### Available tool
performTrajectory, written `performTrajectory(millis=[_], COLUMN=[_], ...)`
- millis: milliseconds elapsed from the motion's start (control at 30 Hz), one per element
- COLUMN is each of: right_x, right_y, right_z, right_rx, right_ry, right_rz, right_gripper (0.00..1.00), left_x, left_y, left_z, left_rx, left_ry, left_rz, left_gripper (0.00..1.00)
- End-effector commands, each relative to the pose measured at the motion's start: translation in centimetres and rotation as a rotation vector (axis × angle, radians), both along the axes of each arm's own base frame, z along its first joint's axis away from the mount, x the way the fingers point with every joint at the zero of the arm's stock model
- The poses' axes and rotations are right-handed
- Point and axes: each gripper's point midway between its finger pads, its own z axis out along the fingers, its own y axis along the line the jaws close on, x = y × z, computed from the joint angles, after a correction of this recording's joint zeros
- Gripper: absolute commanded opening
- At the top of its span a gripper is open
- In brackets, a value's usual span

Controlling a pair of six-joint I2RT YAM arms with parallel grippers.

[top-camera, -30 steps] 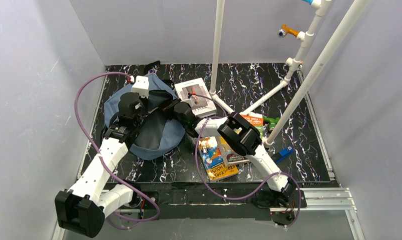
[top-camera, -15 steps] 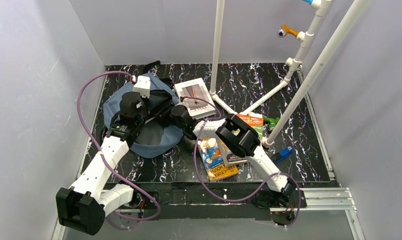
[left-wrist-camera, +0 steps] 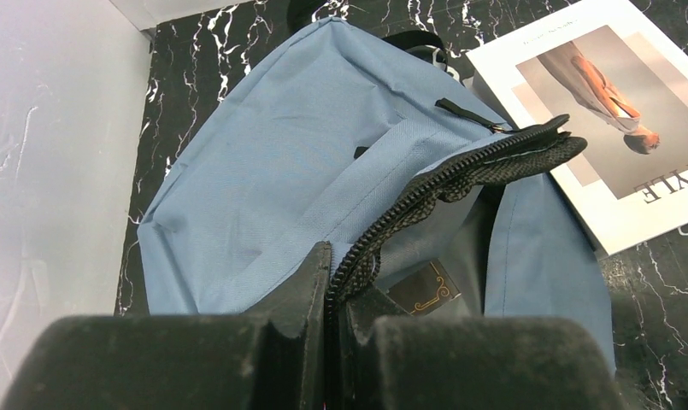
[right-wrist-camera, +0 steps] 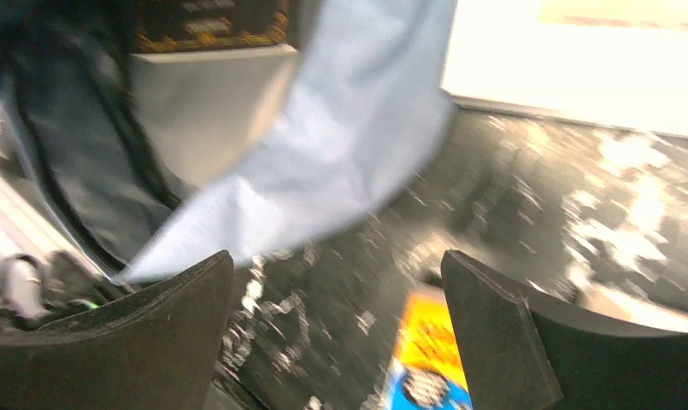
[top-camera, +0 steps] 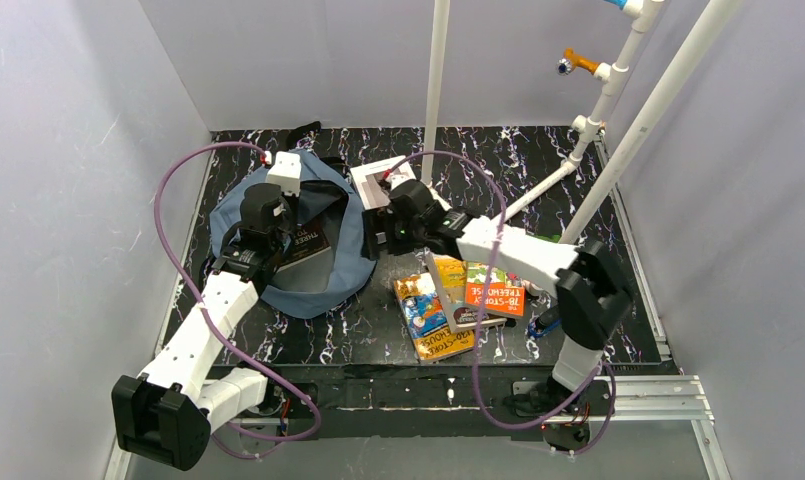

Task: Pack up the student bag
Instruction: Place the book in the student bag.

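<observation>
The slate-blue student bag [top-camera: 240,205] lies open at the left of the table. My left gripper [top-camera: 288,205] [left-wrist-camera: 333,256] is shut on its black zipper edge [left-wrist-camera: 460,175] and holds the mouth up. A dark book with gold lettering [top-camera: 306,240] [left-wrist-camera: 429,291] lies inside the bag. My right gripper [top-camera: 376,238] [right-wrist-camera: 336,256] hovers open just right of the bag's near edge, above bare table, with nothing between its fingers. The bag's blue flap [right-wrist-camera: 340,137] and the dark book [right-wrist-camera: 208,26] show blurred in the right wrist view.
A white magazine [top-camera: 378,178] [left-wrist-camera: 596,128] lies against the bag's far right side. A yellow-and-blue book [top-camera: 433,318], a darker book [top-camera: 451,290] and an orange book [top-camera: 496,290] lie near the front. White pipes [top-camera: 436,90] stand behind.
My right gripper has opened and drawn back to the right, out of the bag's mouth, as its arm swung out. The dark book now lies uncovered inside. The left gripper keeps its hold.
</observation>
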Motion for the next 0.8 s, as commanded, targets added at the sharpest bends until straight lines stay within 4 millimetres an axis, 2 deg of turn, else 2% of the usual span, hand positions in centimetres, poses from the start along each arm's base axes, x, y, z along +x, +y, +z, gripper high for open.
performTrajectory(millis=[0, 67, 100, 167, 200, 267, 300, 367, 400, 433, 533, 600, 633, 667, 733, 767], right_x=[-0.6, 0.3, 0.3, 0.3, 0.6, 2.1, 2.9, 4.3, 5.5, 6.1, 6.9, 7.1, 7.5, 7.7, 8.9, 9.2], right_y=[-13.0, -18.9, -20.9, -22.3, -22.1, -20.0, -18.4, -13.8, -11.2, -10.5, -10.4, -10.5, -11.0, -11.5, -12.9, -12.9], right_z=[-0.4, 1.4, 2.0, 2.5, 2.5, 2.4, 2.4, 2.0, 1.9, 1.9, 0.7, 1.0, 1.5, 1.4, 1.4, 1.5], right_rx=[-0.574, -0.792, -0.869, -0.931, -0.919, -0.815, -0.747, -0.509, -0.378, -0.388, -0.433, -0.364, -0.333, -0.307, -0.235, -0.188], right_ry=[-0.148, -0.207, -0.22, -0.232, -0.244, -0.295, -0.337, -0.302, -0.259, -0.247, -0.221, -0.207, -0.213, -0.205, -0.165, -0.146], right_rz=[-0.095, -0.316, -0.385, -0.425, -0.435, -0.42, -0.379, -0.231, -0.212, -0.21, -0.21, -0.203, -0.212, -0.217, -0.241, -0.234], right_gripper=[0.98, 0.98, 0.98, 0.99, 0.98, 0.98, 0.98, 0.98, 0.98, 0.98, 0.98, 0.98, 0.98, 0.98, 0.98, 0.98], left_x=[0.2, 0.0, 0.0, -0.1, -0.1, -0.2, -0.2, -0.4, -0.9, -1.4, -3.2, -5.8, -6.6, -7.2, -7.8, -7.3], left_y=[0.0, 0.1, 0.1, 0.0, -0.1, -0.2, -0.2, -0.3, -0.5, -0.1, 0.0, -2.1, -3.3, -4.5, -11.2, -15.9], left_z=[3.0, 3.1, 3.2, 3.3, 3.4, 3.4, 3.4, 2.9, 2.2, 2.2, 2.6, 5.0, 6.1, 7.4, 9.3, 9.8], left_rx=[-0.038, -0.039, -0.043, -0.049, -0.053, -0.063, -0.063, -0.04, 0.025, 0.058, -0.025, -0.256, -0.348, -0.465, -0.752, -0.938], left_ry=[-0.072, -0.072, -0.074, -0.078, -0.079, -0.077, -0.076, -0.069, -0.042, -0.034, 0.005, 0.019, 0.01, -0.004, 0.072, 0.185], left_rz=[0.013, 0.017, 0.018, 0.017, 0.015, 0.011, 0.01, 0.011, -0.007, 0.03, 0.068, 0.012, -0.029, -0.062, -0.313, -0.47], left_gripper=[0.0, 0.0, 0.0, 0.0, 0.0, 0.0, 0.0, 0.0, 0.06, 0.26, 0.54, 0.69, 0.81, 0.85, 0.87, 0.86])
